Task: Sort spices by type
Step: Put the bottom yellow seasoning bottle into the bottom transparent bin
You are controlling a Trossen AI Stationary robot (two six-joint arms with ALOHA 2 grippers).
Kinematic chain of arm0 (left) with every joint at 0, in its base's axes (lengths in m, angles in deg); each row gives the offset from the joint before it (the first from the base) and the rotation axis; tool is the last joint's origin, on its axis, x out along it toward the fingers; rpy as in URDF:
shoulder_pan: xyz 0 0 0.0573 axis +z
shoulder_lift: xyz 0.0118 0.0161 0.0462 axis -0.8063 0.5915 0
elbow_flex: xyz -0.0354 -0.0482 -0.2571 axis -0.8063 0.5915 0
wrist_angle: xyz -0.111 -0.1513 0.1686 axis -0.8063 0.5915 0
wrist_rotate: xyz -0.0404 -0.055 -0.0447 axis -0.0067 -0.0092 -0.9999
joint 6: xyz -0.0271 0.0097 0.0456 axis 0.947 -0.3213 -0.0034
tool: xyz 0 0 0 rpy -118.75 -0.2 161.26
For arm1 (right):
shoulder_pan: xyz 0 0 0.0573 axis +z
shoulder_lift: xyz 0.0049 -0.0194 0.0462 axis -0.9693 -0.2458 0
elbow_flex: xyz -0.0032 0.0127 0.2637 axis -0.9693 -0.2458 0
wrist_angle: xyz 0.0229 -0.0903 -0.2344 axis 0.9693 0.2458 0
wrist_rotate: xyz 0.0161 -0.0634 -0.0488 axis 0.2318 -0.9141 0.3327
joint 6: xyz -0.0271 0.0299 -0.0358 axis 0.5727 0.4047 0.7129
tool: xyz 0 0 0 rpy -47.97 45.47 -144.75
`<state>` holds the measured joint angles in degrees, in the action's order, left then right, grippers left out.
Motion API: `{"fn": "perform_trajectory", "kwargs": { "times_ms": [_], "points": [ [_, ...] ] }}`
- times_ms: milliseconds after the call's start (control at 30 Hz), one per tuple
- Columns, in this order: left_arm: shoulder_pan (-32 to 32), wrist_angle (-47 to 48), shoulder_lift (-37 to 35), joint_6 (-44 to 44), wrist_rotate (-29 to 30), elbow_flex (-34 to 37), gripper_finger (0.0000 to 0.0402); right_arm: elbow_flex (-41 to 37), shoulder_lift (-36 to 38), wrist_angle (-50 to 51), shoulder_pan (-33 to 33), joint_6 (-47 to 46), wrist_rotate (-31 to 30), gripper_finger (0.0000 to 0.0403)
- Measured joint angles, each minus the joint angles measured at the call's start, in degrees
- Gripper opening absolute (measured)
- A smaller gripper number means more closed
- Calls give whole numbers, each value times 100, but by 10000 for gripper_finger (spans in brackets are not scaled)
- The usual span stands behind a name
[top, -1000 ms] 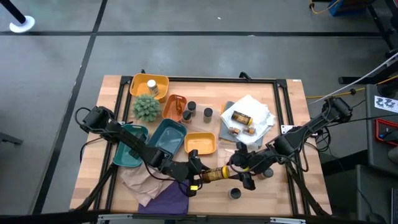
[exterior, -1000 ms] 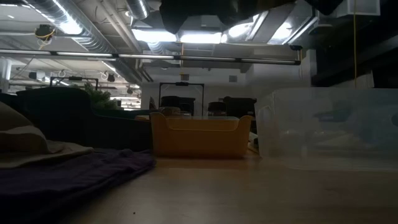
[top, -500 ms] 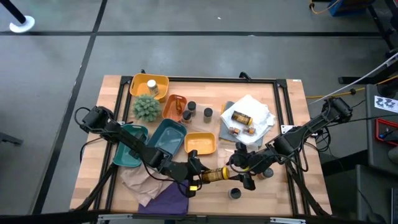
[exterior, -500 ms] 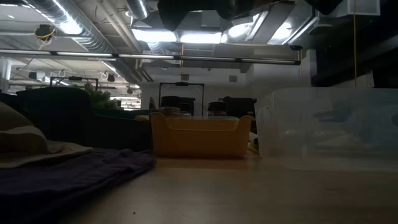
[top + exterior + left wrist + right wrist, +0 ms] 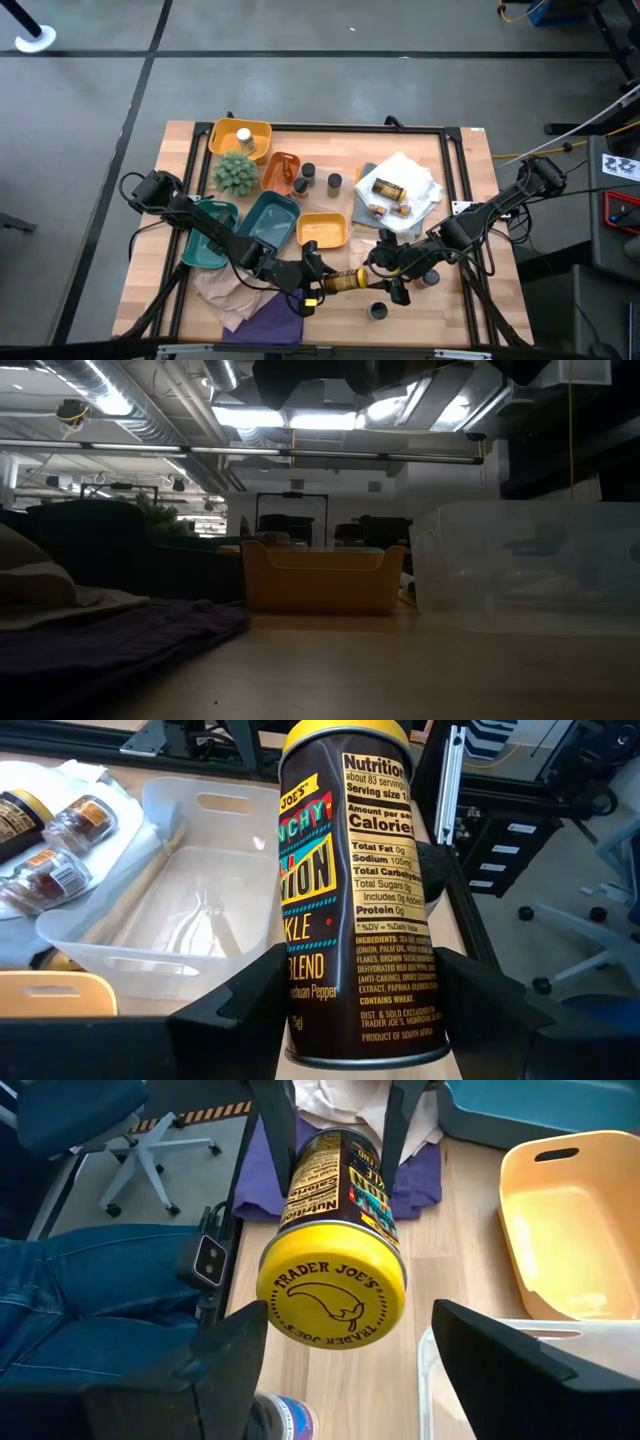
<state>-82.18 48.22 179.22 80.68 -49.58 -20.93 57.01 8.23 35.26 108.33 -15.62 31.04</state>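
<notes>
Holding the yellow-lidded spice jar sideways above the table's front edge, our left gripper clamps its base. Our right gripper faces the lid with fingers spread, not touching. Farther back lie the orange tray and clear bin.

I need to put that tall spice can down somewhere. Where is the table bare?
Bare wood shows along the near edge right of the purple cloth, around a lone dark jar, and beside the yellow tray. The middle is crowded with trays, jars and the plant. The left gripper holds the can; the right gripper stands open around its lid.
</notes>
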Motion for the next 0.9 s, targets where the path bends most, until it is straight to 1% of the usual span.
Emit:
{"fn": "perform_trajectory", "kwargs": {
  "times_ms": [200,333,900],
  "points": [
    [0,7,0,-30,0,-1,205,0,0,-9,2,-32,1,285],
    [-2,7,-9,-41,-7,-4,205,-4,0,-83,4,-370,73,285],
    [4,4,-17,-52,48,-17,205,-7,-4,-127,2,-382,146,285]
  ]
}}
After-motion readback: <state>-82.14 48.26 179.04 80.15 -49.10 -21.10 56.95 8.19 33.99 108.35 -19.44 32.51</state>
